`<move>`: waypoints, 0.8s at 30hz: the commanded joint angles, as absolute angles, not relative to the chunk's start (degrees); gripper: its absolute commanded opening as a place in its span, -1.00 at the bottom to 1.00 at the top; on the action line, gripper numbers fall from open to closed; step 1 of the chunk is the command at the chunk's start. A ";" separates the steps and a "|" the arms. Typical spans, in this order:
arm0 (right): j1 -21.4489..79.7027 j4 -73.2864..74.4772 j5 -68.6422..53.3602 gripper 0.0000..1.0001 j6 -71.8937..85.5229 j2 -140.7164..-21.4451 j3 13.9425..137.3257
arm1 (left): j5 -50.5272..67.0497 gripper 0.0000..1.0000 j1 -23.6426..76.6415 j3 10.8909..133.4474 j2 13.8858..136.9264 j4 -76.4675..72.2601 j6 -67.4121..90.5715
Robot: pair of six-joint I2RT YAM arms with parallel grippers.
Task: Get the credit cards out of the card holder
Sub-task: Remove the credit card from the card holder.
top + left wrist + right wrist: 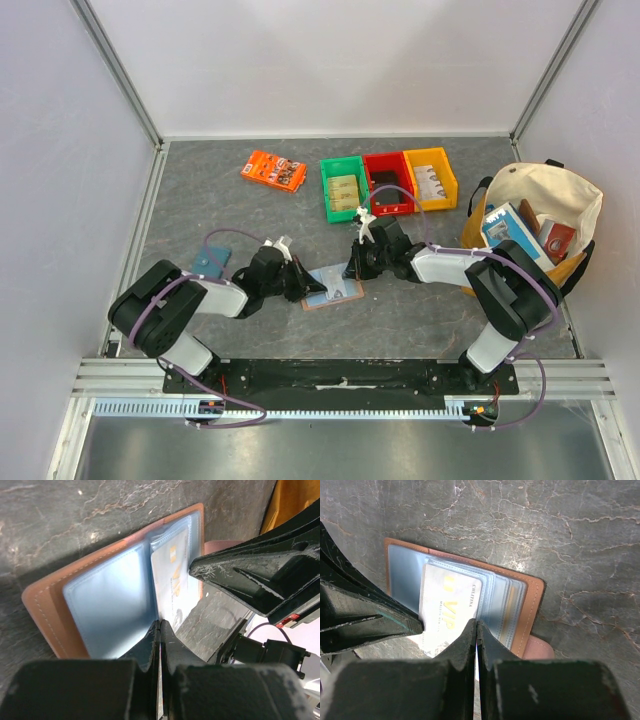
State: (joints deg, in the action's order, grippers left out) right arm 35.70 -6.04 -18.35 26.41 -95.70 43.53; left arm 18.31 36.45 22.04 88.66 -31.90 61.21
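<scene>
The tan card holder lies open on the table between both arms, with its blue plastic sleeves facing up. A white credit card with gold "VIP" lettering sticks partly out of one sleeve. My left gripper is shut on the protruding near corner of that card. In the top view the left gripper is at the holder's left side. My right gripper is shut at the card's other edge, and seems to pinch the fanned sleeves of the holder. It comes in from the upper right.
A teal pouch lies by the left arm. An orange pack and green, red and yellow bins stand at the back. A canvas bag of items sits at the right. The snap tab juts from the holder.
</scene>
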 commanded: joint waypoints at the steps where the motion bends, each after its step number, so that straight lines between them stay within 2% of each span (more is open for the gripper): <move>1: 34.89 -1.85 -15.03 -0.90 25.14 -96.95 42.89 | 19.34 -0.96 36.30 20.39 87.28 -32.08 62.49; 7: 34.72 -0.09 -13.71 -0.91 23.82 -96.07 44.12 | 18.72 -0.96 36.21 19.69 86.31 -30.76 61.88; 15: 34.80 -6.41 -22.40 -0.85 26.89 -91.58 43.68 | 18.54 -0.96 36.21 21.09 86.57 -30.50 61.53; 24: 34.80 -13.18 -27.86 -0.84 31.29 -95.88 42.45 | 18.63 -0.96 36.30 21.45 86.84 -30.50 61.52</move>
